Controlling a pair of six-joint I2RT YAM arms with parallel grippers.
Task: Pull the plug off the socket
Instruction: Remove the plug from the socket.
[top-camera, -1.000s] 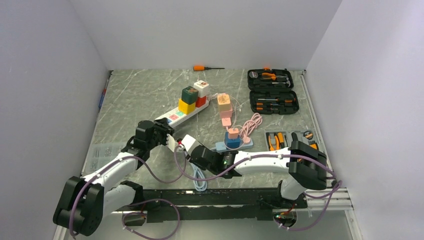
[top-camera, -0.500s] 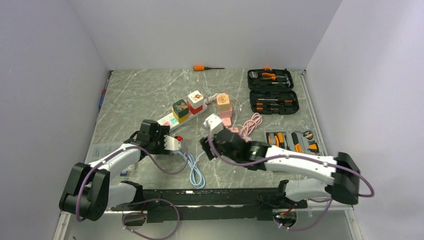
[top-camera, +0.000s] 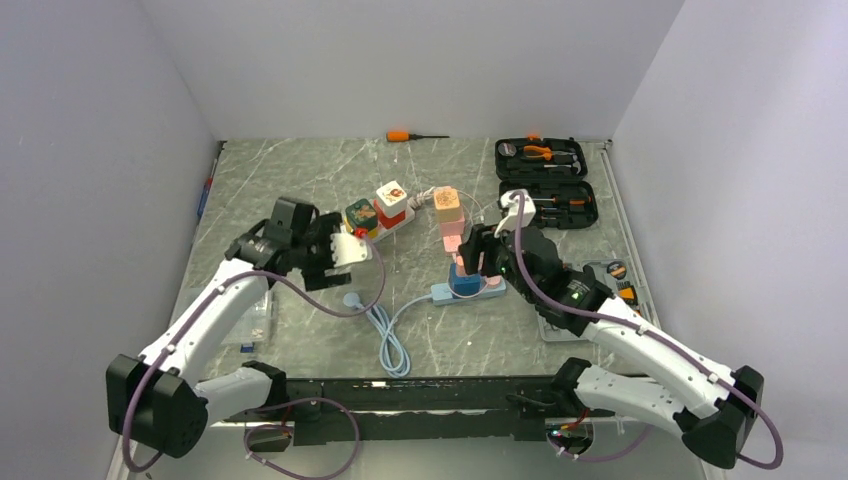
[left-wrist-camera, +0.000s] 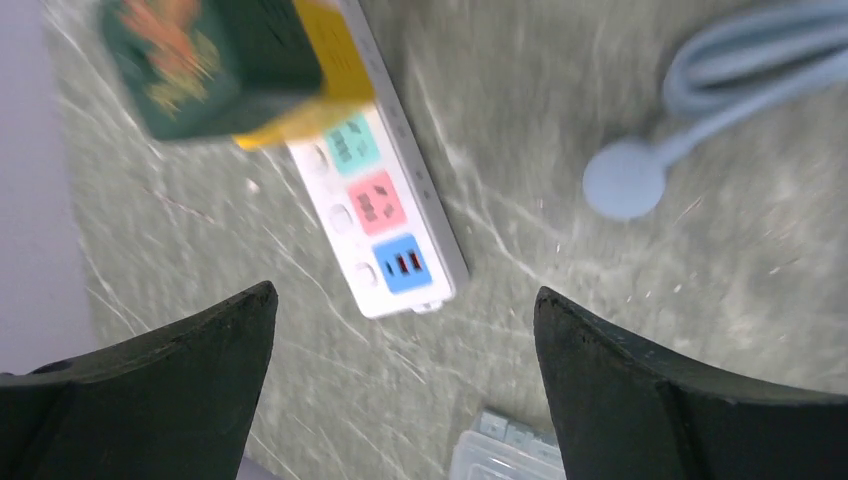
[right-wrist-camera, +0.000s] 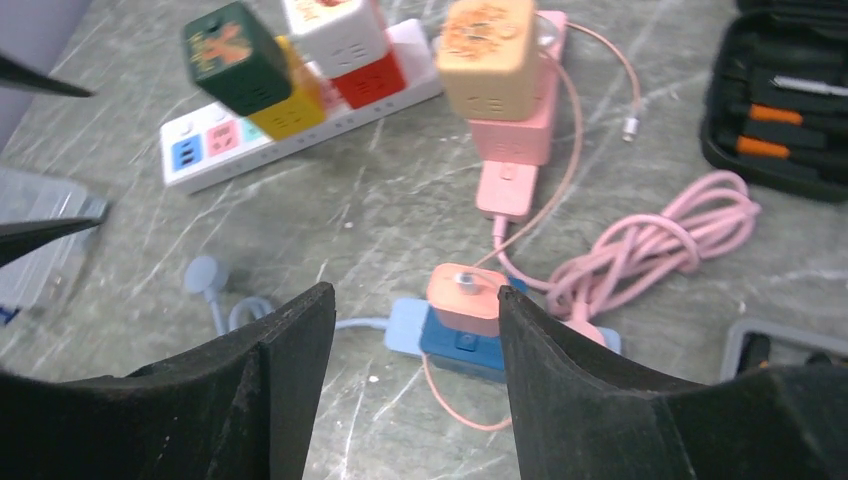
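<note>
While both hands stand spread, pinching nothing, the left hand (left-wrist-camera: 405, 295) hangs over the near-left end of the white socket strip (left-wrist-camera: 385, 215). The grey-blue plug (left-wrist-camera: 624, 178) lies unplugged on the surface (top-camera: 290, 190) just near of that end, bare stone around it. The right hand (right-wrist-camera: 415, 292) hovers over the central blue socket block (right-wrist-camera: 465, 348).

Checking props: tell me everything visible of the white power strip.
The white power strip is a long, flat, plastic-looking bar lying on the marble table. Its free end shows teal, pink and blue faces; farther along stand a green cube on a yellow cube and a white cube on a red cube. The open left end effector hovers above it, apart.
</note>
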